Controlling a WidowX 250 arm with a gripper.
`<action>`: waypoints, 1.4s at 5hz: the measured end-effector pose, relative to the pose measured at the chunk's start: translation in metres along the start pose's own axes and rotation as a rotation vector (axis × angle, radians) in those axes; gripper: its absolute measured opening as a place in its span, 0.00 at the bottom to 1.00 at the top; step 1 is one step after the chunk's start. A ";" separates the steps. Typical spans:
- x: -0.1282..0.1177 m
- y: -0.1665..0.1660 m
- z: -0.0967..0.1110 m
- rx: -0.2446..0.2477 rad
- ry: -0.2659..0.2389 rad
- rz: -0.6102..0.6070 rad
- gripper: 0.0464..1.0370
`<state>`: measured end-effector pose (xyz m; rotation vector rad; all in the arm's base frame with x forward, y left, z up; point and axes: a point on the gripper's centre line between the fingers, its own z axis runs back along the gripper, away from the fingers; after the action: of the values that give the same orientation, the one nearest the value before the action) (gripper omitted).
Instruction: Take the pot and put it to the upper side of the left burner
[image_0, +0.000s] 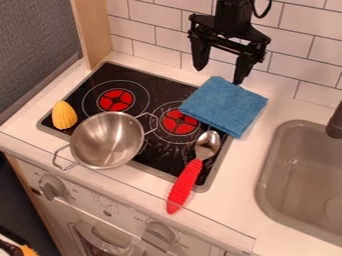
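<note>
My gripper (219, 75) hangs open and empty near twelve o'clock of the scene, its two fingers well spread and pointing down, above the blue cloth (224, 105). The pot (107, 140) stands well apart from it, toward eight o'clock, over the front edge of the stove (157, 82), with the bowl opening upward.

As I judge, the task is at its beginning. The left burner (115, 99) lies at twelve o'clock from the pot, and its red centre is uncovered. What is left for me is all of it: to reach the pot, to grasp it by the rim or by a handle, to lift it, and to set it down at the upper side of this burner.

Very near the pot, at ten o'clock, there is the yellow corn (64, 115); I could push it if I carry the pot too low or too much to that side. The red-handled spoon (184, 185) lies at four o'clock from the pot, and the sink (280, 165) is farther, between three and four. Both seem outside my path. The far wire handle (157, 120) points to two o'clock, toward the right burner (179, 121).
</note>
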<state>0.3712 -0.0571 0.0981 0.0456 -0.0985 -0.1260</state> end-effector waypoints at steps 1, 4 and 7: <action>-0.003 -0.001 -0.013 0.001 0.032 -0.002 0.96; -0.064 0.012 -0.017 0.039 0.074 -0.071 0.96; -0.107 0.049 -0.054 0.062 0.112 -0.043 0.96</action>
<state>0.2771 0.0074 0.0371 0.1164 0.0102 -0.1634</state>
